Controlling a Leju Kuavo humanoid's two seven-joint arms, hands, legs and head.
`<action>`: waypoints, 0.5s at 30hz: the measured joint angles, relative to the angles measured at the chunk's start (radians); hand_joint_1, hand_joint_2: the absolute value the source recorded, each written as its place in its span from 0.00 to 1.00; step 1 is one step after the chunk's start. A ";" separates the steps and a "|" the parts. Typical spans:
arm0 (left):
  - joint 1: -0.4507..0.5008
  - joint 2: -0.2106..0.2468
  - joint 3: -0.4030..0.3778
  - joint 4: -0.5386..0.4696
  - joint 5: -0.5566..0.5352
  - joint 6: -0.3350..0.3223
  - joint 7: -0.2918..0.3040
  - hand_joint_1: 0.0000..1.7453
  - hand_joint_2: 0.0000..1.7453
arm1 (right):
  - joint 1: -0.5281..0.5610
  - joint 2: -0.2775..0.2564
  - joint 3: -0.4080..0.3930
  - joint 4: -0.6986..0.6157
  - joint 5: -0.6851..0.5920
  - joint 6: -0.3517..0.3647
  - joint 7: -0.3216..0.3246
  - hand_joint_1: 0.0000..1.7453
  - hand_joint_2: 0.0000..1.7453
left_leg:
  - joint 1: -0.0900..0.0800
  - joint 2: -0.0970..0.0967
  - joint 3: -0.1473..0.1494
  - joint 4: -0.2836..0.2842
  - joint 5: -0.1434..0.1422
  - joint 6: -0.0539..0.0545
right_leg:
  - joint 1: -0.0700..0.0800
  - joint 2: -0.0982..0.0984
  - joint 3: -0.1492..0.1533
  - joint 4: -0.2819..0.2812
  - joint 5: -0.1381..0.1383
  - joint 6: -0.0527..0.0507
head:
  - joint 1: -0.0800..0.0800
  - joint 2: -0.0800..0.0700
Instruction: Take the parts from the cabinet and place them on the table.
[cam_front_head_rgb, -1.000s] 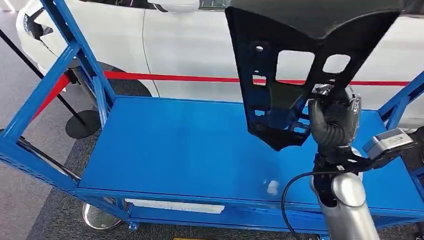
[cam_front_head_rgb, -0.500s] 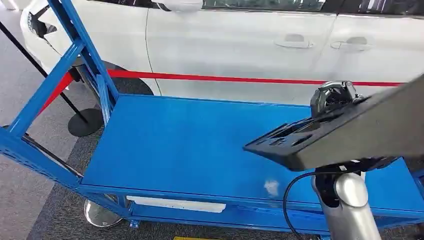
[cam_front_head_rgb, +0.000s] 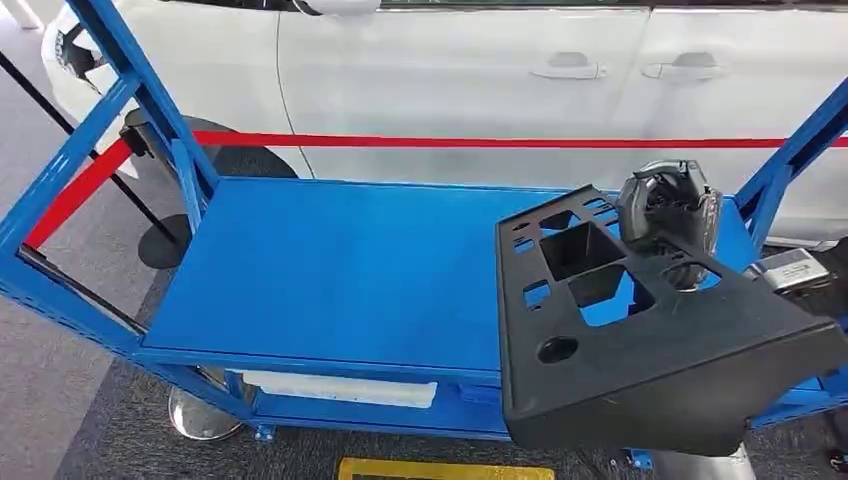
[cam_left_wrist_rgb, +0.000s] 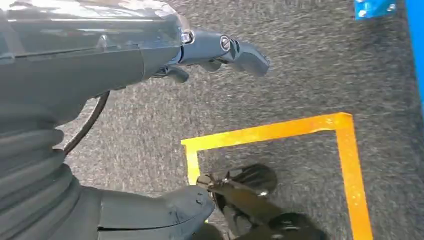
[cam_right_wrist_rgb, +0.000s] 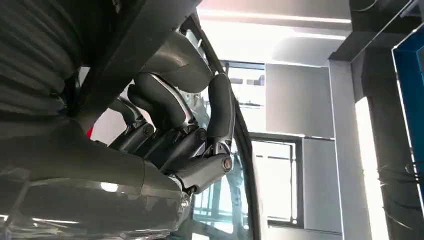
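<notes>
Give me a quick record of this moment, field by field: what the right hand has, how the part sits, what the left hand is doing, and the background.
Right hand: right hand grips the black panel at its far edge
Part: flat black panel with cutouts, lying nearly level over the right end of the blue table; contact with the table cannot be told
Left hand: left hand holds nothing, above grey carpet with yellow tape
Background: white car behind a red barrier strap

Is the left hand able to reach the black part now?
Probably not: the left hand hangs over the floor beside the table, holding nothing, while the right hand holds the black part.
</notes>
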 joint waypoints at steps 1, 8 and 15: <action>-0.002 0.003 0.000 0.000 0.000 0.000 0.000 0.00 1.00 | 0.000 0.002 0.000 0.000 0.000 0.000 0.000 1.00 1.00 | -0.006 -0.001 0.057 -0.086 0.015 0.014 | 0.000 0.000 -0.002 0.001 0.004 0.001 | 0.000 0.000; -0.004 0.010 0.000 -0.001 -0.006 -0.002 0.003 0.00 1.00 | 0.002 0.003 0.003 0.001 0.000 0.000 -0.002 1.00 1.00 | -0.004 0.010 0.057 -0.169 0.064 0.048 | -0.002 0.001 -0.029 0.030 -0.033 0.040 | 0.006 0.000; -0.002 0.011 0.000 -0.001 -0.010 -0.003 0.005 0.00 1.00 | 0.013 0.004 0.003 0.003 0.000 0.000 -0.002 1.00 1.00 | 0.001 0.013 -0.035 -0.140 0.112 0.035 | -0.024 -0.001 0.015 0.151 -0.078 0.065 | 0.008 0.000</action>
